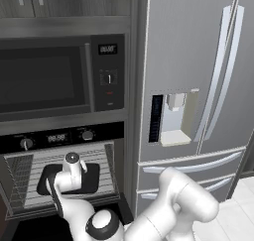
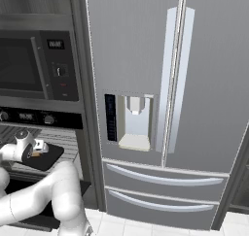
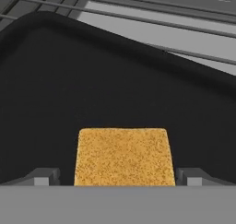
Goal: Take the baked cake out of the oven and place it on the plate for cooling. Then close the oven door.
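The oven stands open, its oven door dropped down below the opening. A black tray rests on the wire rack inside. On the tray lies the cake, a golden-brown block. My gripper is open and reaches down over the tray, with one fingertip on each side of the cake and a gap between each tip and the cake. From the left base view my hand covers the cake. The plate is out of view.
A dark-windowed microwave sits above the oven. To the right stands a tall steel fridge with a water dispenser and two drawers below. The oven walls and upper frame close in around my hand.
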